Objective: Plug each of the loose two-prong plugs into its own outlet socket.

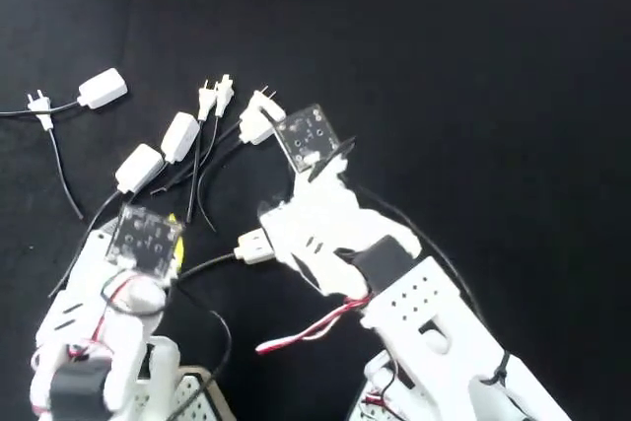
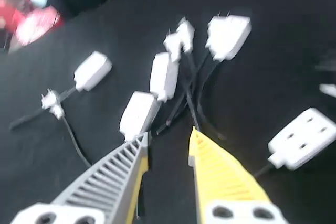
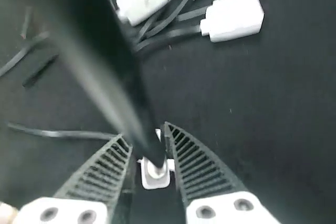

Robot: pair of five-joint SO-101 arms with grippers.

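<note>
Small white outlet sockets [image 1: 103, 88] [image 1: 180, 135] [image 1: 138, 167] lie at the table's left among black cords. Loose two-prong plugs lie near them: one far left [image 1: 39, 105], a pair [image 1: 215, 96] and a bigger one [image 1: 258, 120]. My left gripper [image 2: 169, 135] hangs open just short of the nearest socket [image 2: 138, 114]. A white multi-hole socket block [image 1: 254, 244] [image 2: 302, 137] lies beside the right arm [image 1: 335, 229]. My right gripper [image 3: 146, 134] is shut on a small white plug [image 3: 153, 174] whose black cord [image 3: 113, 72] runs up past the camera. The bigger plug [image 3: 233, 17] lies beyond it.
Black cords [image 1: 197, 189] fan out between the sockets and both arms. Red and white wires [image 1: 306, 332] trail under the right arm. The black tabletop [image 1: 493, 105] stretches bare to the right and back. The left arm's base [image 1: 108, 362] stands at the near edge.
</note>
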